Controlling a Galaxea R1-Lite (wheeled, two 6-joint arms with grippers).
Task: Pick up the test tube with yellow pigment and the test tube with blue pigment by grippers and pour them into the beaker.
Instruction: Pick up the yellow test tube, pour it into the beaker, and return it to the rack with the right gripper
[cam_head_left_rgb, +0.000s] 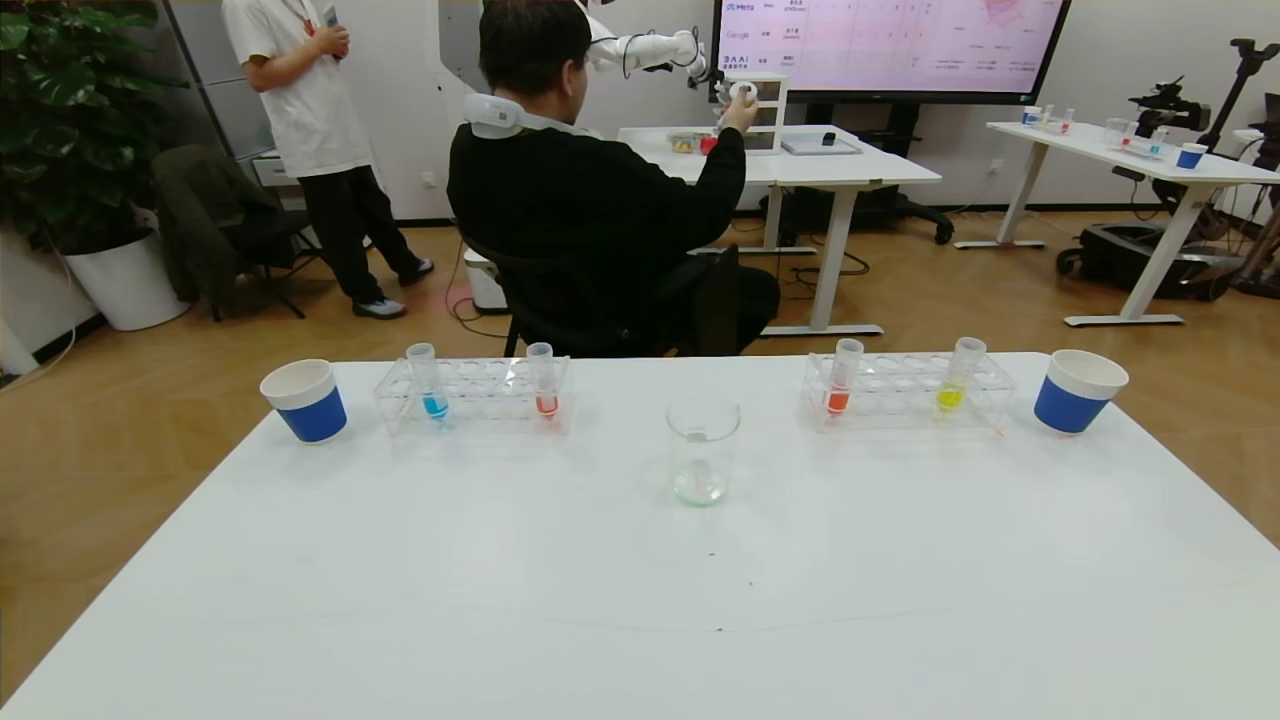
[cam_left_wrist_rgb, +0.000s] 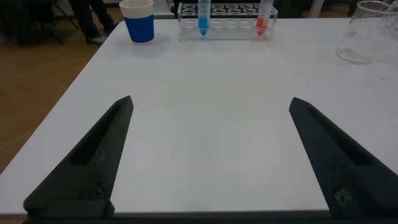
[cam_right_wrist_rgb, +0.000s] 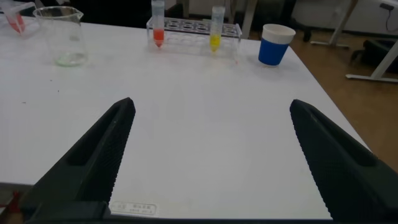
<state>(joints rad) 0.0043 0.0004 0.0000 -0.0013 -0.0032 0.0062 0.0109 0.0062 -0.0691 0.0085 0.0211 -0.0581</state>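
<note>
Cyan-blue liquid is sitting in the pointed tip of the test tube with blue pigment (cam_head_left_rgb: 431, 383), which is standing upright, rim up, in the clear rack (cam_head_left_rgb: 472, 396) on the robot's left. On the right side, the test tube with yellow pigment (cam_head_left_rgb: 958, 377) is leaning slightly in the second rack (cam_head_left_rgb: 906, 391), tip down. Between the racks, nearer the robot, the beaker (cam_head_left_rgb: 702, 451) is standing mouth up on the white table (cam_head_left_rgb: 640, 600). The left gripper (cam_left_wrist_rgb: 211, 155) and right gripper (cam_right_wrist_rgb: 211, 155) are hovering low over the table's near edge, fingers spread wide, holding nothing. Far back, a wall screen (cam_head_left_rgb: 890, 45) is showing "Meta" and "Google".
</note>
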